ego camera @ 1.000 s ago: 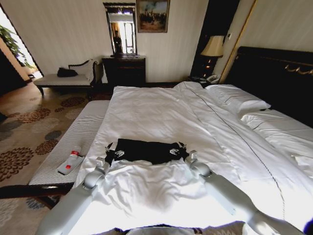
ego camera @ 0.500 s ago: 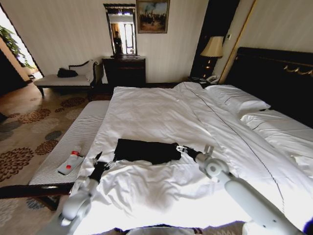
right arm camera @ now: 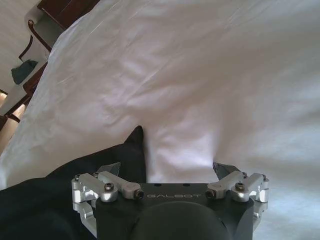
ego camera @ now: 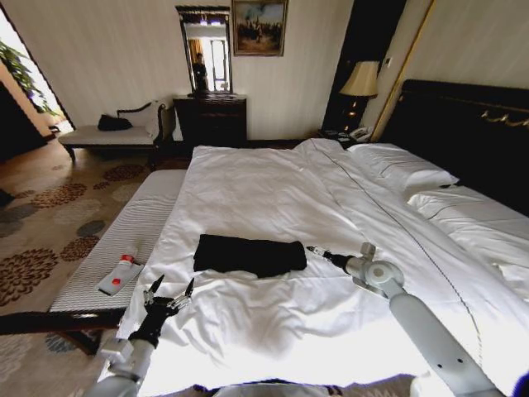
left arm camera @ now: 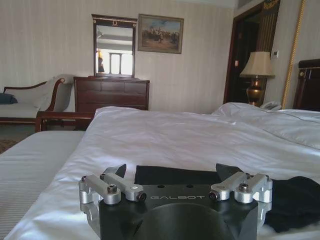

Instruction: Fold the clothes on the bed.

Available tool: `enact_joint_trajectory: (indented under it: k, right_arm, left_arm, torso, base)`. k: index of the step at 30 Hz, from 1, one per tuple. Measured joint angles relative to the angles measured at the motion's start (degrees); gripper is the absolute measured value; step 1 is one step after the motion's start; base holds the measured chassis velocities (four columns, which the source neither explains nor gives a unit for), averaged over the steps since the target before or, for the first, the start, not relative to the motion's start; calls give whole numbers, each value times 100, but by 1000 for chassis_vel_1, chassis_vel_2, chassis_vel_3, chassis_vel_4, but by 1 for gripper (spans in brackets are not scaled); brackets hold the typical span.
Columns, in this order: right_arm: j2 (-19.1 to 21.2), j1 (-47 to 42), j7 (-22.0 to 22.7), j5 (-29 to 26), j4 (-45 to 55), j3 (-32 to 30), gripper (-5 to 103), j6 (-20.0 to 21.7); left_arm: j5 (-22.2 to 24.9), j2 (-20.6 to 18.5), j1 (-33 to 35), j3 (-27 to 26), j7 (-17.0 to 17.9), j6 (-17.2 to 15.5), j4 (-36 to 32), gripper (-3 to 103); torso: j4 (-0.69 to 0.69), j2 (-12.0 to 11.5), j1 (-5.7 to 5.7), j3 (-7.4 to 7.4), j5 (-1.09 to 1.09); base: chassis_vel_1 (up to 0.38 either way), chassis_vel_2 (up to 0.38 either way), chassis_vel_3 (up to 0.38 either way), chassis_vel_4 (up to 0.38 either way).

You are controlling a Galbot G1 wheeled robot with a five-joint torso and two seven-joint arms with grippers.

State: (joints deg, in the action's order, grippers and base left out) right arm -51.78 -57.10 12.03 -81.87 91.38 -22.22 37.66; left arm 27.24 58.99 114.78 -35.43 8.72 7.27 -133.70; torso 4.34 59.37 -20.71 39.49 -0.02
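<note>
The clothes, a black T-shirt, lie folded into a flat oblong on the white duvet of the bed, toward its near side. My left gripper hovers open at the bed's near left edge, well short of the shirt's left end. In the left wrist view the gripper stands with its fingers spread and the shirt beyond them. My right gripper points at the shirt's right end, a little apart from it. In the right wrist view this gripper is open and the shirt lies beside one finger.
A striped bench runs along the bed's left side with a red-capped bottle on it. Pillows and a dark headboard are at the right. A chaise, a dresser and a lamp stand by the far wall.
Both grippers have let go of the shirt's ends. The left arm has pulled back to the bed's near left edge, and the right has slid off to the shirt's right. The shirt stays folded.
</note>
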Motion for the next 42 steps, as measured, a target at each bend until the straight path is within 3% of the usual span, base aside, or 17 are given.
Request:
enact_joint_trajectory:
  k: [8, 31, 42]
  right_arm:
    - [-344, 140, -34, 162, -134, 203, 100, 23]
    - [-658, 245, -64, 341, -195, 521, 100, 54]
    - [-1192, 446, -106, 542, -465, 797, 100, 21]
  left_arm:
    - [67, -193, 197, -212, -90, -25, -249, 100]
    - [27, -166, 227, -199, -156, -92, -299, 100]
    - [27, -167, 223, -195, -157, -93, -291, 100]
  torso:
    - [-1, -1, -1, 0, -2]
    - [0, -1, 0, 0, -3]
    - [-1, -1, -1, 0, -2]
  base:
    - [0, 0, 0, 0]
    - [0, 0, 0, 0]
    - [0, 0, 0, 0]
